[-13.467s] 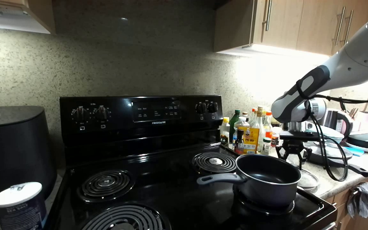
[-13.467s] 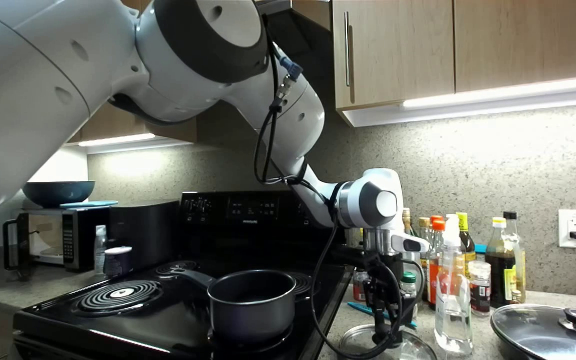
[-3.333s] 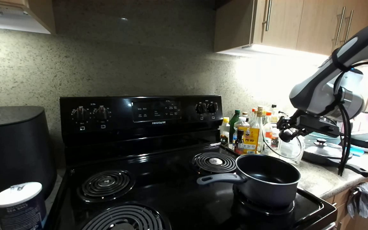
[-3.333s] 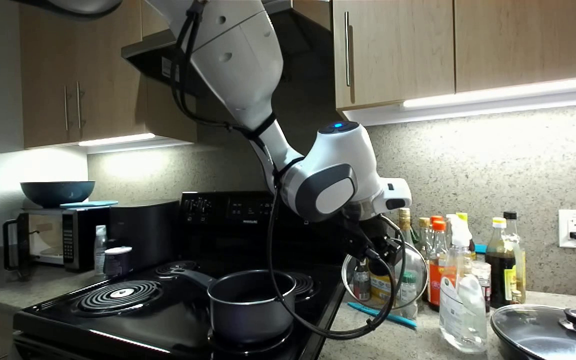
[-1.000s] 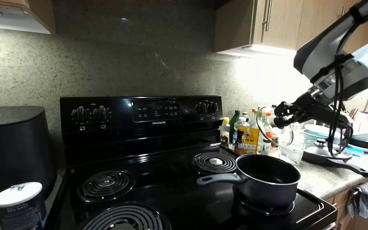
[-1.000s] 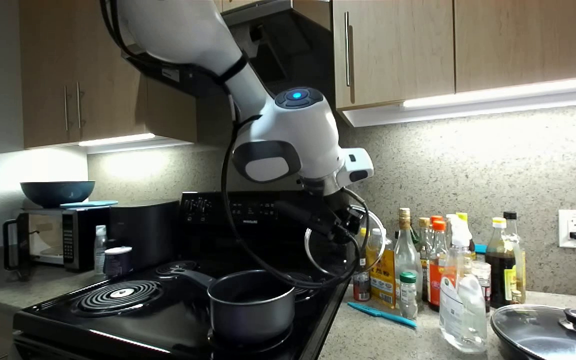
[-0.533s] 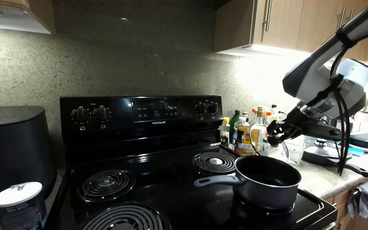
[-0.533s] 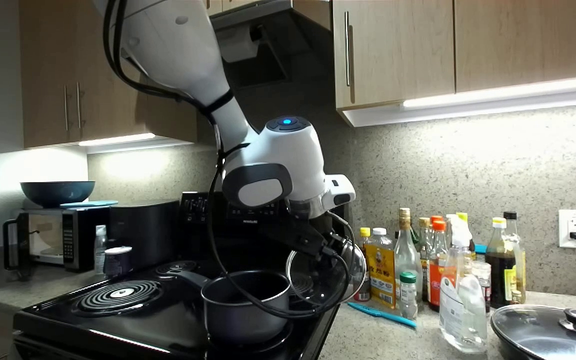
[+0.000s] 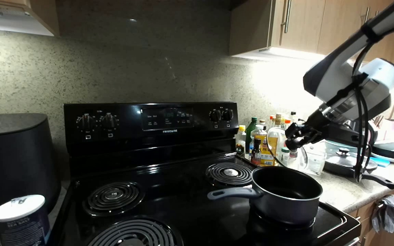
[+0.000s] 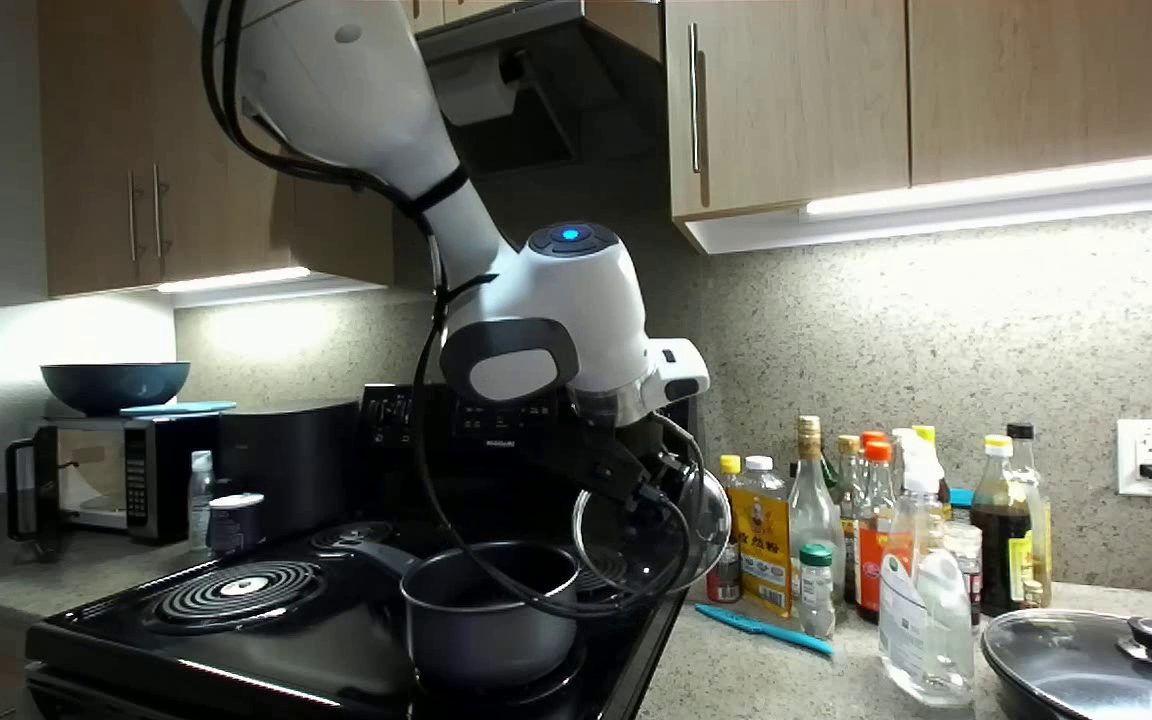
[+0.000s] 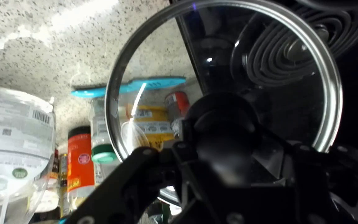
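Note:
My gripper (image 9: 291, 137) is shut on the black knob (image 11: 224, 109) of a round glass lid (image 11: 333, 93) with a metal rim. In both exterior views the lid (image 10: 714, 525) hangs in the air, tilted steeply, with its glass facing away from the gripper. A dark grey saucepan (image 9: 286, 208) sits uncovered on the stove's front right burner, its handle pointing left. The lid's lower edge is close to the far side of the pan's rim; whether they touch I cannot tell. In the wrist view the fingers are dark and partly blurred around the knob.
Several bottles (image 10: 816, 500) and a spray bottle (image 10: 926, 620) stand on the counter beside the stove. A turquoise utensil (image 10: 761, 628) lies before them. A lidded frying pan (image 10: 1086, 660) is further along. My arm's cable loops across the saucepan (image 10: 491, 640) in an exterior view.
Earlier the gripper was low over the lid on the counter; now the lid is lifted and tilted. Within the last second it came nearer the saucepan, which has shifted slightly.

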Available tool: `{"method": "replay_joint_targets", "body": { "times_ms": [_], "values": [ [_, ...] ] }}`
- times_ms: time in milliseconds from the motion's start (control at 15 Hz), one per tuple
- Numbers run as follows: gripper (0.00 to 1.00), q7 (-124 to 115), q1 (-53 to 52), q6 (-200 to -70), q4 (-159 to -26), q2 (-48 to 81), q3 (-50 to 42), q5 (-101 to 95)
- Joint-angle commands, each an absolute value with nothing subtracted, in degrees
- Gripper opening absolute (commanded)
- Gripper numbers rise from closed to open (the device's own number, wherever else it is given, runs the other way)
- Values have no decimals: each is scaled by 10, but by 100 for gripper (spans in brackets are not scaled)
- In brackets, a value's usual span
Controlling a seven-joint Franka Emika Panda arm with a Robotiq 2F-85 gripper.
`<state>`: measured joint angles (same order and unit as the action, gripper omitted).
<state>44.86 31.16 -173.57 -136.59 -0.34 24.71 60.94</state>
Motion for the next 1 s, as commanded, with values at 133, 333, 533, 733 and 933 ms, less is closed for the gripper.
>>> {"method": "replay_joint_targets", "body": {
  "times_ms": [133,333,533,733,933],
  "values": [
    [23,623,286,-1687,-1402,-197,206,856],
    [48,634,294,-1700,-1388,-177,213,872],
    [48,663,290,-1689,-1422,-226,201,903],
    [23,698,288,-1690,-1420,-225,196,935],
    [23,703,295,-1670,-1436,-210,180,947]
  ]
}}
